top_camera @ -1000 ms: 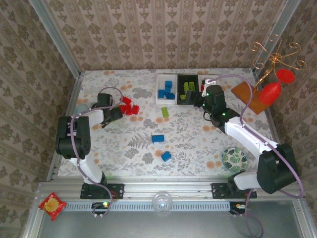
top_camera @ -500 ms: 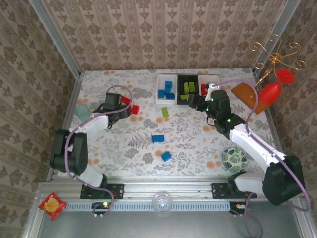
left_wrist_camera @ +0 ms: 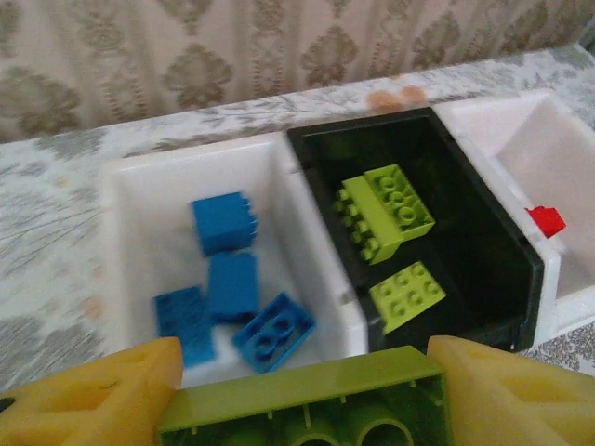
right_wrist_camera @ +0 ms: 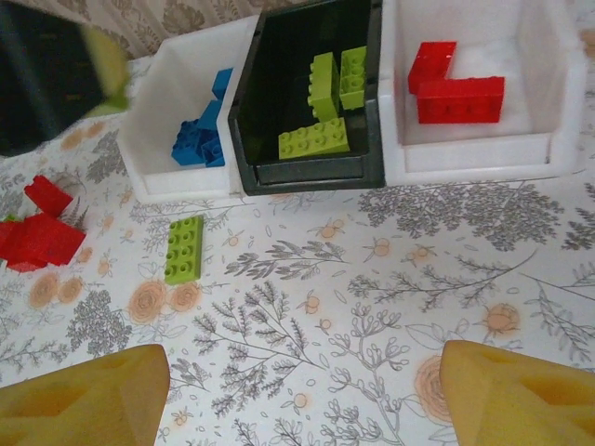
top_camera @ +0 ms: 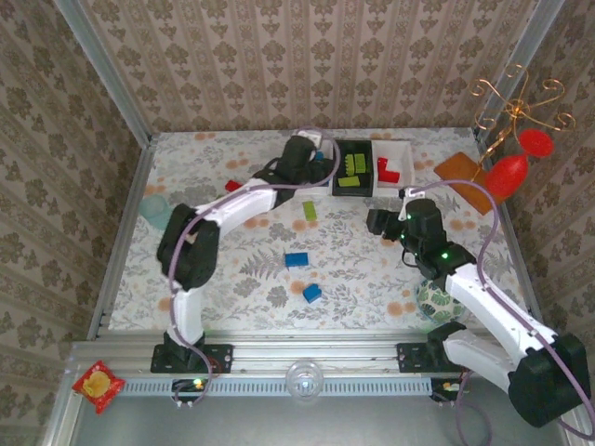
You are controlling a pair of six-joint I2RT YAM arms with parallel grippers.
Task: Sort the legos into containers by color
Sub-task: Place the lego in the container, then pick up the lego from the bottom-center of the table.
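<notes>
Left gripper is clamped on a lime lego, hovering at the near edge of the white bin of blue legos, next to the black bin. Right gripper has its jaws apart, empty, over the table nearer than the bins. Loose on the table: lime brick, two blue bricks, and a red pile at the left.

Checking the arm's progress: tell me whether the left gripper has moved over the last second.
Yes. The left gripper swung right and farther back, from the red bricks to left of the black bin, gripping a lime green brick.
</notes>
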